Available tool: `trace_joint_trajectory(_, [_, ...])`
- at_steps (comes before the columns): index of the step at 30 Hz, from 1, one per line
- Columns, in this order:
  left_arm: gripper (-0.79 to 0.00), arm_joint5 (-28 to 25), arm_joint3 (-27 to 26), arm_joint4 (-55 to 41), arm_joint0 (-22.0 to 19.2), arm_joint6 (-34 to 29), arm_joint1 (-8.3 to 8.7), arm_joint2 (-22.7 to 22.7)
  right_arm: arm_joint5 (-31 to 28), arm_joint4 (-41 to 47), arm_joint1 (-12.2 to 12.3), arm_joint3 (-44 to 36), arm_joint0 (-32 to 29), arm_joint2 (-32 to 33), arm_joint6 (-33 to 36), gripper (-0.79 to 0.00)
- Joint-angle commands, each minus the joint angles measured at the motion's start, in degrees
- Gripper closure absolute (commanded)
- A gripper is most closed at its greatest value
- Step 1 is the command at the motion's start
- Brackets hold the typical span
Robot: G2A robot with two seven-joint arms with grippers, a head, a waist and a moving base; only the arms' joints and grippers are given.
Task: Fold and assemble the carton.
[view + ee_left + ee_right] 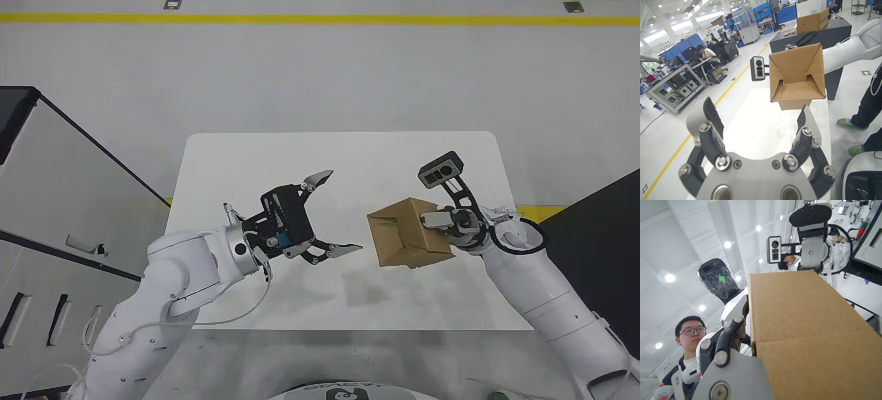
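A brown carton is held over the right part of the white table, its open side turned toward the table's middle. In the left wrist view the carton shows its folded inner flaps. My right gripper is shut on the carton's far wall; one finger presses the cardboard, which hides the other. My left gripper stands open over the middle of the table, a short gap from the carton's mouth. Nothing lies between its fingertips.
A light grey cabinet stands off the table's left side. Beyond the table's right end is a black bench with stacked cartons. A person's legs are close to my base.
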Motion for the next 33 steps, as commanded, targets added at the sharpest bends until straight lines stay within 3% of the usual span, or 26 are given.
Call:
trace_joint_trajectory(1, [-0.785, 0.0, 0.0, 0.0, 0.0, 0.0, 0.00, 0.0, 0.1, -0.2, -0.1, -0.7, -0.2, 0.2, -0.8, 0.000])
trace_joint_trajectory(20, [-0.785, 0.3, -0.2, 0.3, 0.3, 0.0, 0.02, 0.1, 0.0, -0.6, -3.7, 3.7, 1.5, 1.3, 0.0, 0.000])
trace_joint_trajectory(29, [-0.785, -0.3, -0.7, 0.5, 0.3, -0.1, 0.06, 0.3, 0.0, -1.0, -3.7, 3.6, 1.5, 1.7, -0.4, 0.000])
trace_joint_trajectory(33, [-0.785, -0.5, -1.2, -2.8, 0.2, -3.3, -0.04, 2.3, -0.3, -3.6, -3.7, 2.2, 1.1, 3.6, -1.6, 0.000])
